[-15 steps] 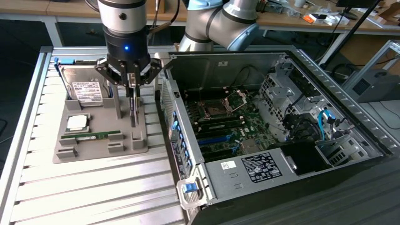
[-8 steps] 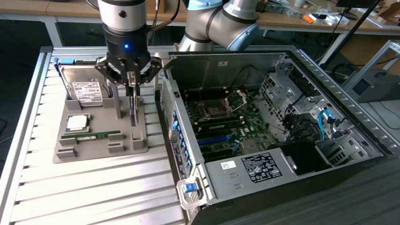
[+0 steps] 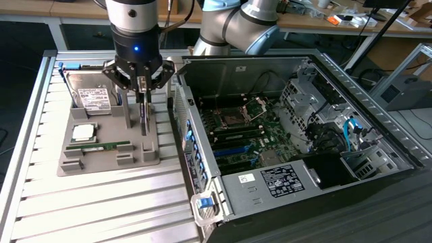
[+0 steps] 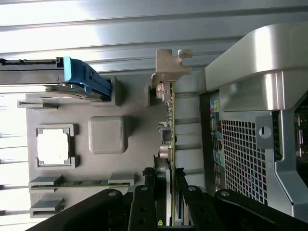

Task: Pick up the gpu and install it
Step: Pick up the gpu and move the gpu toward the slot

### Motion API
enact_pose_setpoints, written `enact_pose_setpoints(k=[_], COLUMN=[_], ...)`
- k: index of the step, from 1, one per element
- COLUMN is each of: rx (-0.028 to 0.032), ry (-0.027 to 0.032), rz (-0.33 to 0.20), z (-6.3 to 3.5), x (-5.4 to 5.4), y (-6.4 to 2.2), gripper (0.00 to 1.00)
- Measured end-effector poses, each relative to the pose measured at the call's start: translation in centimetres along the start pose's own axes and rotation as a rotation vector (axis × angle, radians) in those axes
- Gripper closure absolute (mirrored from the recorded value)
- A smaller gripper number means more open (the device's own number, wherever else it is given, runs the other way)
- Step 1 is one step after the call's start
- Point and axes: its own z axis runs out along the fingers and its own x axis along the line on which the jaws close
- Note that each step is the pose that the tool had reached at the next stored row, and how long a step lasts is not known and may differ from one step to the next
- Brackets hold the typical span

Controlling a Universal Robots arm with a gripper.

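Gpu (image 3: 143, 114) hangs on edge from the gripper above the grey tray (image 3: 101, 164), just beside the open PC case (image 3: 196, 136). Pincer (image 3: 141, 83) narrow, clamped on the card's top edge. Best approach IMO: keep the grip square and the card vertical so it enters its slot in the case w/o snagging. Count: 1 gpu, 1 hard drive (image 3: 91, 93), 1 CPU (image 3: 83, 132), 1 memory stick (image 3: 101, 147), 1 case, all on or above the tabletop (image 3: 101, 207).

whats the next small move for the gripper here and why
Probably a straight lift. The gripper looks closed on the gpu, which hangs on edge with its lower end above the grey holder tray; the open computer case sits beside it, so the card likely must clear the case wall first.
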Motion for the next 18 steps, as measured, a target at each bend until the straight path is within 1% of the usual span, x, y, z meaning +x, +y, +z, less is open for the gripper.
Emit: enact_pose_setpoints(k=[18], rx=[-0.0014], ry=[0.0001], rz=[0.000], z=[-0.84], x=[-0.02], y=[0.03], gripper=[0.73])
